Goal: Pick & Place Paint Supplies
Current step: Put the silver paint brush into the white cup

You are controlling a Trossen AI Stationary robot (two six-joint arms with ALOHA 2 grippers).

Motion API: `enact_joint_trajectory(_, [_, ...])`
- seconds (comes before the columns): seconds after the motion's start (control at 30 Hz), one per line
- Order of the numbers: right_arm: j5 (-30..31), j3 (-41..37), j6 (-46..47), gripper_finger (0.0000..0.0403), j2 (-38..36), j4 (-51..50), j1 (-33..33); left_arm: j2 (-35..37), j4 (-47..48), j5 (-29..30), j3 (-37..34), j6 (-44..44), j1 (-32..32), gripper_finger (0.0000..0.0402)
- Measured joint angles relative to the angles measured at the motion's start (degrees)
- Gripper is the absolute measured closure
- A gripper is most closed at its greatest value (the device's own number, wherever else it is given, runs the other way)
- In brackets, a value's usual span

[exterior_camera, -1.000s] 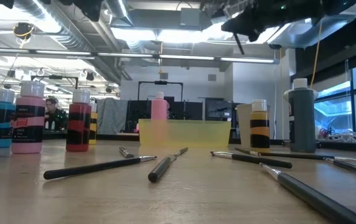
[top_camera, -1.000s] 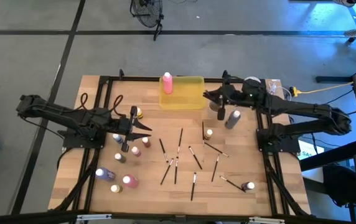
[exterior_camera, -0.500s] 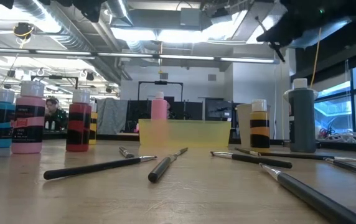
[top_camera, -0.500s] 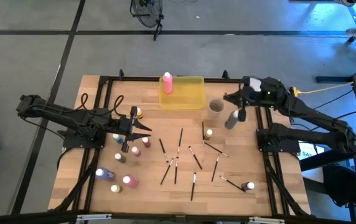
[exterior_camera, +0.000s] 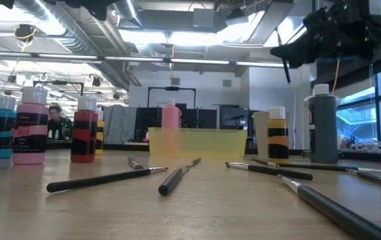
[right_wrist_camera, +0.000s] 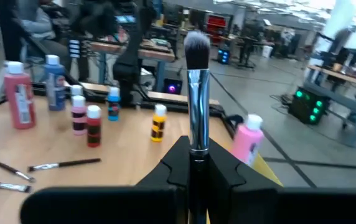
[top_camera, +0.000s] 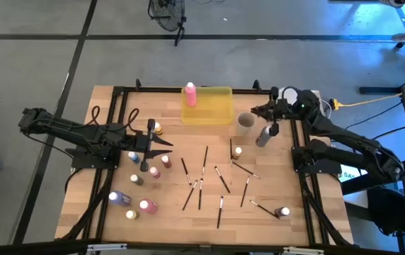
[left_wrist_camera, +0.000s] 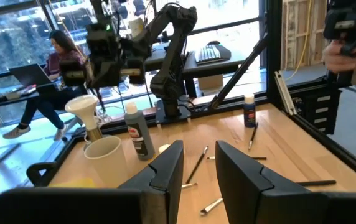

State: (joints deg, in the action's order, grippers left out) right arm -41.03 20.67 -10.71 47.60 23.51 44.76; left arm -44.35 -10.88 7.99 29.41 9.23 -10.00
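My right gripper (top_camera: 258, 111) hangs above the table's far right part, just right of the grey-beige cup (top_camera: 246, 122), shut on a paintbrush (right_wrist_camera: 196, 93) with a silver ferrule and grey bristles. A grey bottle (top_camera: 264, 134) stands beside the cup. The yellow tray (top_camera: 217, 106) at the far edge holds one pink bottle (top_camera: 190, 94). Several thin brushes (top_camera: 204, 170) lie flat mid-table. Several small paint bottles (top_camera: 139, 180) stand upright on the left. My left gripper (top_camera: 168, 146) hovers over the left half, open, with nothing between its fingers (left_wrist_camera: 168, 168). My right gripper pinches the paintbrush between its two fingers right below the metal ferrule (right_wrist_camera: 197, 148). The fingers point level and lie across the brush. The brush stands about upright, bristles up, its dark handle (exterior_camera: 286, 67) hanging below the fingers, clear of the table.
A capped bottle (top_camera: 282, 212) and a brush lie near the right front corner. Black frame rails (top_camera: 298, 142) run along both sides of the wooden top. In the left wrist view a person sits beyond the table.
My right gripper has carried the brush from beside the tray's right end toward the table's right edge and downward, past the cup. The brush has stayed upright in the hold. The left arm has kept still.
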Motion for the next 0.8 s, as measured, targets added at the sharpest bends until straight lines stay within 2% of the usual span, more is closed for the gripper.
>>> enact_joint_trajectory(0.07, [0.2, -1.7, 0.4, 0.0381, 2.1, 4.1, 0.5, -0.1, 0.4, 0.0, 0.0, -0.3, 0.0, 0.0313])
enact_joint_trajectory(0.17, [-2.9, -3.4, 0.9, 0.0381, 5.6, 11.9, 0.9, -0.4, 0.2, 0.0, 0.0, -0.8, 0.0, 0.0313])
enact_joint_trajectory(0.33, [-5.1, -3.6, 1.6, 0.0381, 11.0, 17.7, 1.8, -0.9, 0.2, 0.0, 0.0, -1.2, 0.0, 0.0313])
enact_joint_trajectory(0.8, [-6.5, -3.6, 2.1, 0.0381, 19.4, 23.7, 1.8, -2.2, -0.2, 1.0, 0.0, -2.5, 0.0, 0.0314])
